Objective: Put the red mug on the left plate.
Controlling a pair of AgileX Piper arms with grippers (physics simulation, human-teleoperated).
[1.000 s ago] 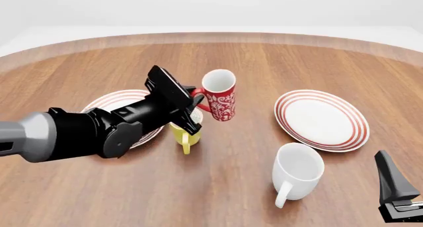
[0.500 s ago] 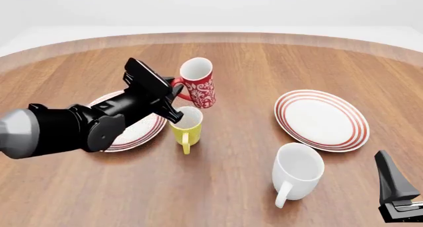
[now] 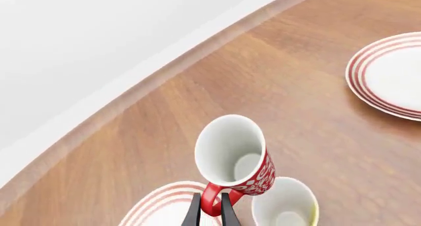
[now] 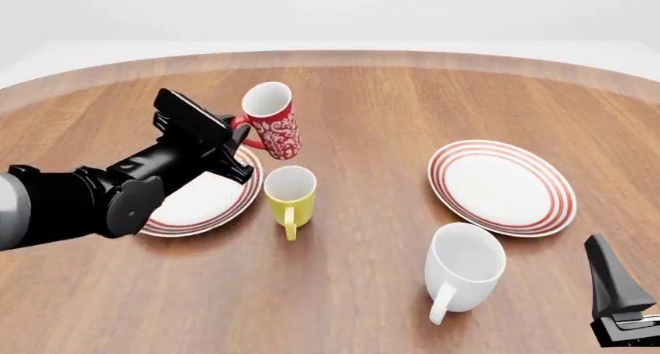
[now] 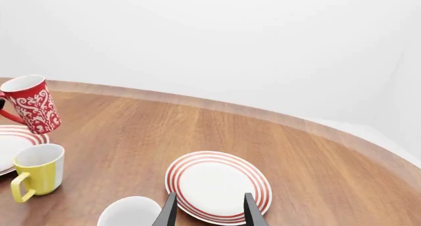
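Note:
The red mug [image 4: 272,122], patterned in white, hangs tilted in the air over the far right rim of the left plate [image 4: 196,205]. My left gripper [image 4: 238,130] is shut on its red loop handle. In the left wrist view the red mug [image 3: 232,152] shows its white inside, the fingers [image 3: 193,213] pinch the handle, and the left plate's rim [image 3: 162,197] lies below. My arm hides part of that plate in the front view. My right gripper [image 5: 209,212] is open and holds nothing, low at the table's near right [image 4: 620,301].
A yellow mug [image 4: 290,194] stands just right of the left plate, close under the red mug. A larger white mug [image 4: 464,267] sits near the front right. The second ringed plate [image 4: 502,186] lies on the right. The wooden table curves away behind.
My left gripper has carried the red mug leftward and away, from above the yellow mug to the left plate's far right rim. The right arm has stayed still.

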